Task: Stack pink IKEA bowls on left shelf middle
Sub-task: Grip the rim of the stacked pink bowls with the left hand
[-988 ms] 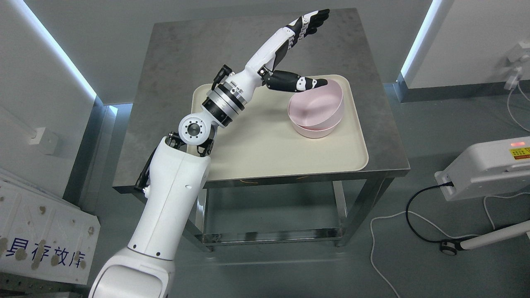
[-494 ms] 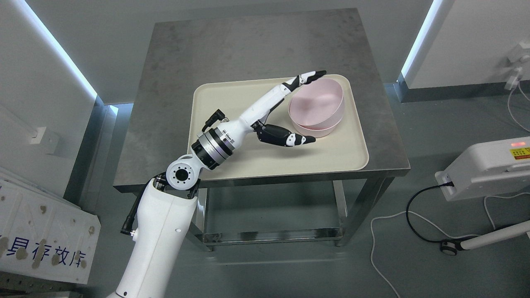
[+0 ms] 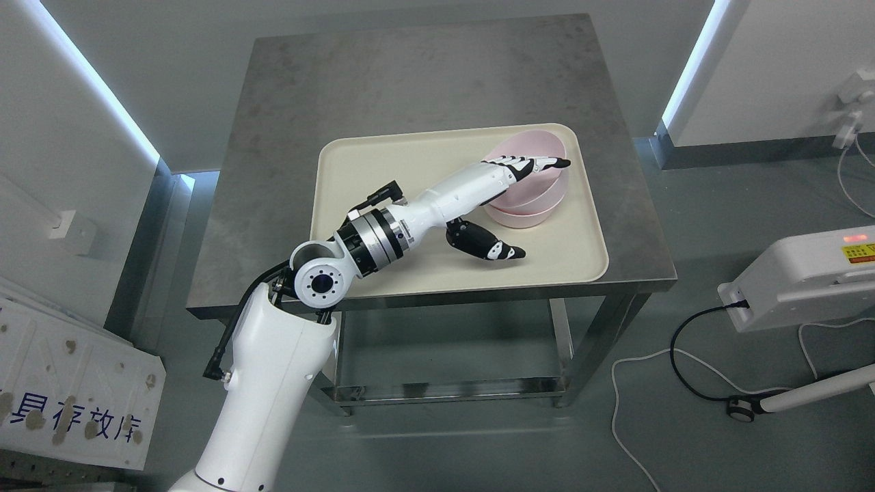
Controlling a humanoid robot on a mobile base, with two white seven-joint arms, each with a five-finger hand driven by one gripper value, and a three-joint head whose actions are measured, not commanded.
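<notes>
Head view: left hand (image 3: 502,198) partly hides pink bowls (image 3: 540,198).

Tray (image 3: 383,154) bare left of stacked bowls (image 3: 530,198); tabletop (image 3: 410,82) behind open.

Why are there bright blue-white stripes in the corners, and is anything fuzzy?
Head view: the stripes are glowing light strips along the walls; the steel table shines softly; the white thing on the wall at the right edge looks blurry; the bowls and left hand look sharp.
</notes>
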